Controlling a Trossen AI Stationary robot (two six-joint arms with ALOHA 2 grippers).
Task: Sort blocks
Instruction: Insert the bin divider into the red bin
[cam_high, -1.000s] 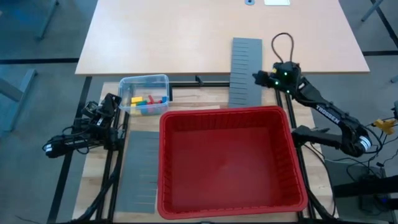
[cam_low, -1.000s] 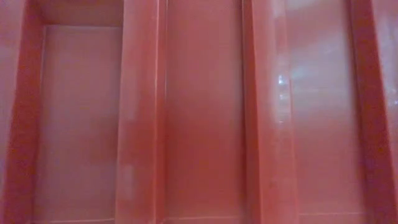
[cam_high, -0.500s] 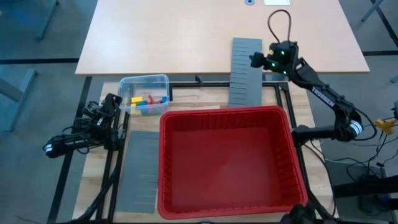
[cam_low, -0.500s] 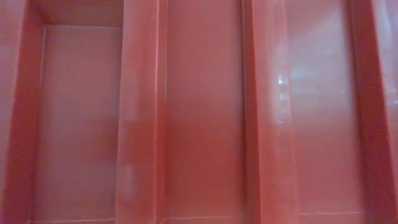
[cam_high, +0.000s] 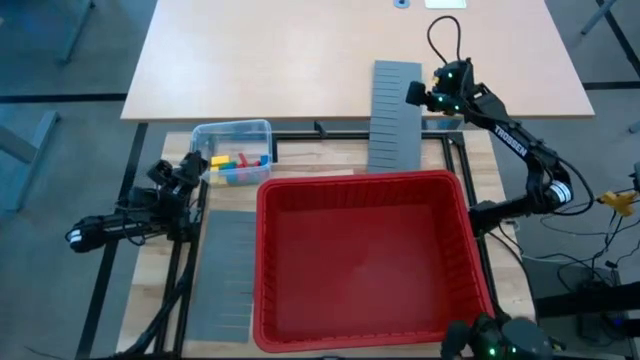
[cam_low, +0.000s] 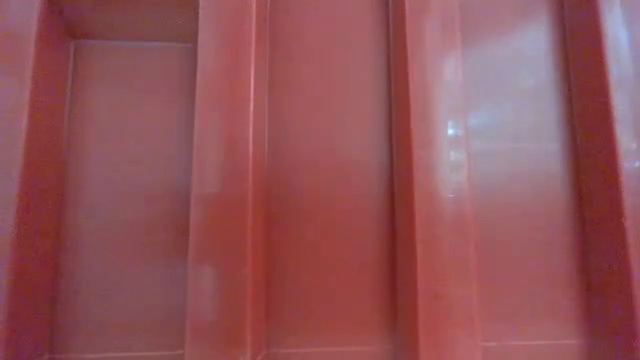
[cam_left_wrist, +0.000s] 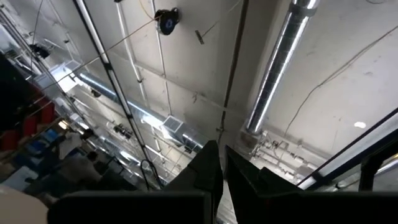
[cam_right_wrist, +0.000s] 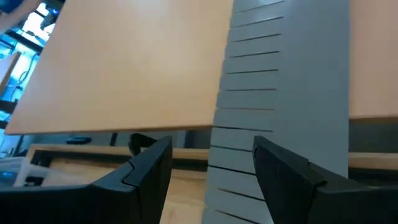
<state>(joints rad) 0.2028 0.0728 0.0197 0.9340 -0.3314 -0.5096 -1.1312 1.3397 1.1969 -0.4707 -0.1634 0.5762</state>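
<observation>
Two grippers, right gripper (cam_right_wrist: 211, 171) wide open above grey divider panel (cam_right_wrist: 283, 81), empty

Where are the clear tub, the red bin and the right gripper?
clear tub (cam_high: 232, 129): high view, its far rim.
red bin (cam_high: 362, 182): high view, its far rim.
right gripper (cam_high: 408, 93): high view, between its open fingertips, over the grey divider panel (cam_high: 395, 145).

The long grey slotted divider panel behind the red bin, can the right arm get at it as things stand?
Probably yes. The right gripper hovers open by the far end of the long grey slotted divider panel, which lies bare across the table edge behind the red plastic bin, and nothing stands between them.
</observation>
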